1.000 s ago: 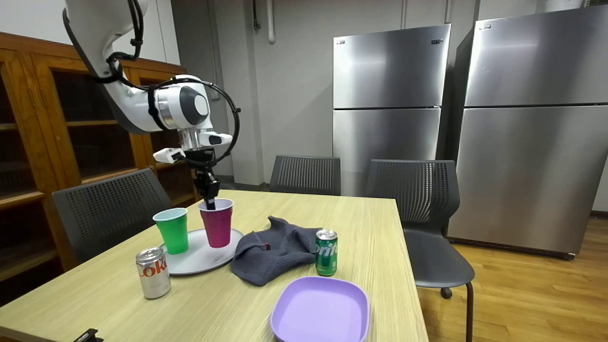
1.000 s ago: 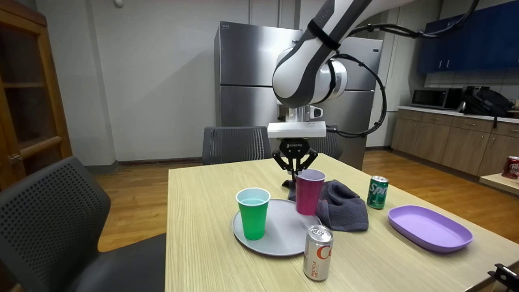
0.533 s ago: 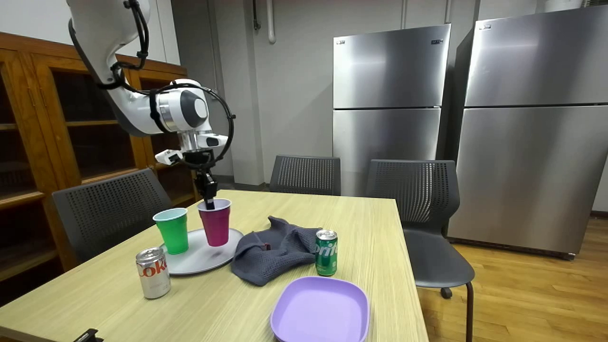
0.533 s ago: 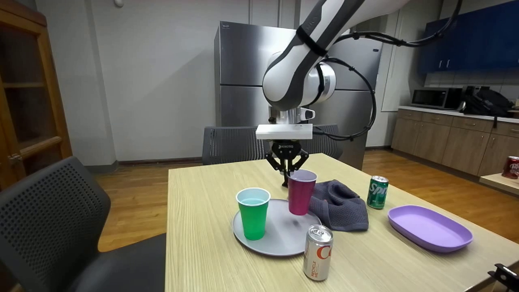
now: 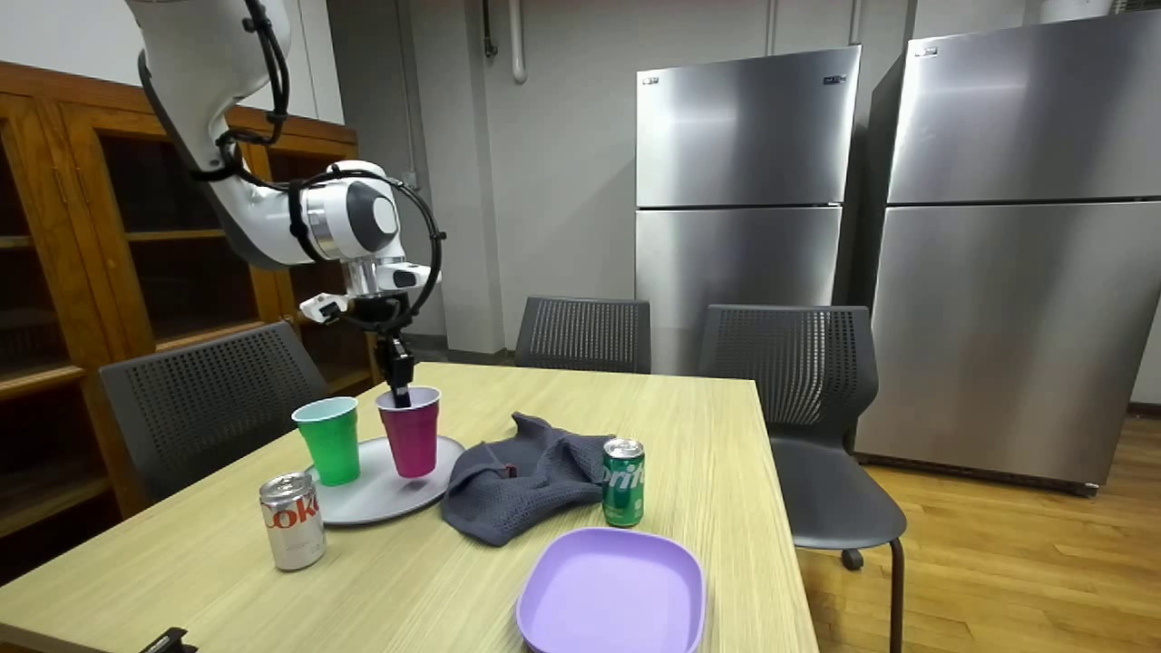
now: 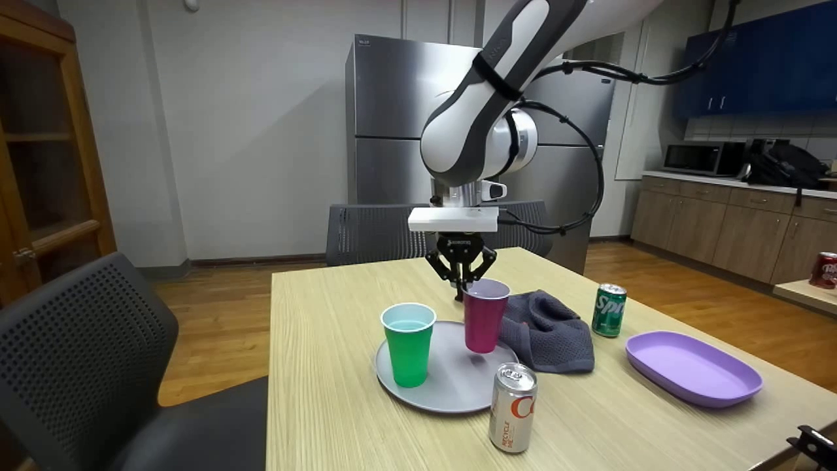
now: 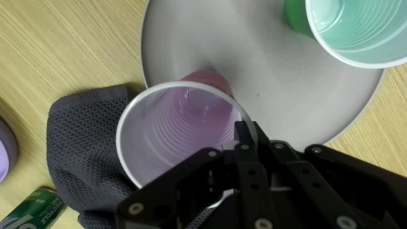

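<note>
in exterior view: gripper [image 5: 403, 400] pinched narrow, holding magenta cup [image 5: 412, 443] by rim over gray plate [image 5: 385, 501]. in exterior view: magenta cup over plate's edge nearest towel [image 6: 552, 340]; green cup [image 6: 410, 353] toward opposite edge. wrist view: fingers [image 7: 242, 133] straddle cup rim, one inside, one outside.

Walls [image 6: 255, 131] are mostly grey with a few pipes [image 5: 517, 41] up high, floor [image 5: 998, 562] is warm-toned wood. Two steel fridges [image 5: 739, 136] stand side by side at the back, upper doors [image 5: 1025, 136] catching soft streaks of light [image 5: 703, 113]. There's a wood cabinet [image 5: 86, 254] with glass doors [image 5: 154, 195], and dark holey-backed chairs [image 5: 789, 354] around a pale table [image 5: 698, 453]. In an exterior view there's also a counter [image 6: 719, 222] under blue cupboards [image 6: 771, 65] (yep, microwave [image 6: 693, 157] on top, black bag [image 6: 788, 163] just beside it).
</note>
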Motion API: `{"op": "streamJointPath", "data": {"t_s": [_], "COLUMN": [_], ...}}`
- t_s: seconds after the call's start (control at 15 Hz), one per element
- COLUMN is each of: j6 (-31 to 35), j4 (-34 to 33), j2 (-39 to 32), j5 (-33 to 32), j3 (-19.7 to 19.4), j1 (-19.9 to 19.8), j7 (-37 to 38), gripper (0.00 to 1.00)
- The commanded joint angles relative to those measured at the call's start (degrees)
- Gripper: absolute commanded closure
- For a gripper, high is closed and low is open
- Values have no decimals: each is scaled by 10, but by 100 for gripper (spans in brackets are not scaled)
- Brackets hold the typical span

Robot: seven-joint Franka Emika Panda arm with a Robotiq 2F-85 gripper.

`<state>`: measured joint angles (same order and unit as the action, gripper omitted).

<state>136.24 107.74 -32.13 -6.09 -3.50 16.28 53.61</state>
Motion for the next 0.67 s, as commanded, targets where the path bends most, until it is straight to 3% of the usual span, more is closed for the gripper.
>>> {"op": "streamJointPath", "data": {"t_s": [0.0, 0.6], "j6": [-15, -14], "j4": [-16, -15], "j2": [-10, -18], "j5": [-3, -4], "j3": [-1, -2], "j1": [4, 7], "j7": [18, 18], "gripper": [99, 99]}}
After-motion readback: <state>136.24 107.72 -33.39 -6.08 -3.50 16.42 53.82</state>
